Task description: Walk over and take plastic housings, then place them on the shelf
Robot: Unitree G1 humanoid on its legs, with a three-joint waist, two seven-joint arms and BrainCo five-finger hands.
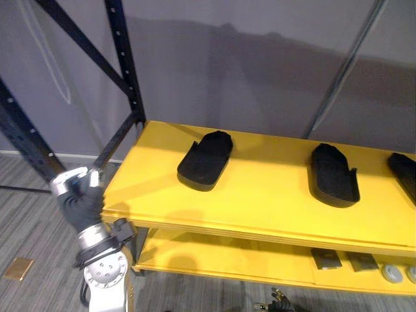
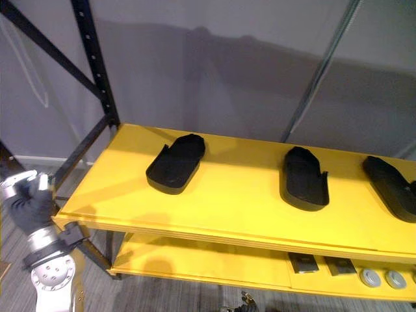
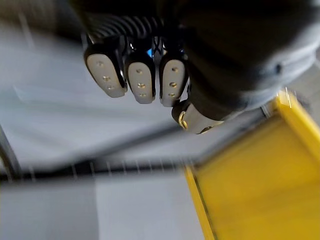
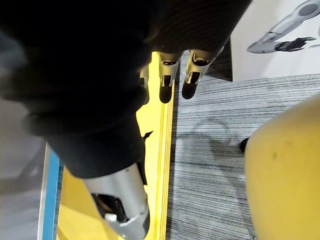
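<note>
While three plastic housings (image 1: 205,160) lie on the shelf (image 1: 260,201) and nothing is carried, you stand, by my reading, between deliveries; next calls for walking off to fetch more.
Left eye view: housings at the shelf's left, middle and right end; left hand (image 1: 77,195) just off its left corner.
Right eye view: same stock.
Left wrist view: fingers (image 3: 141,80) curled in, empty.
Right wrist view: right hand (image 4: 168,80), fingers hanging loose by the shelf's edge, empty.
</note>
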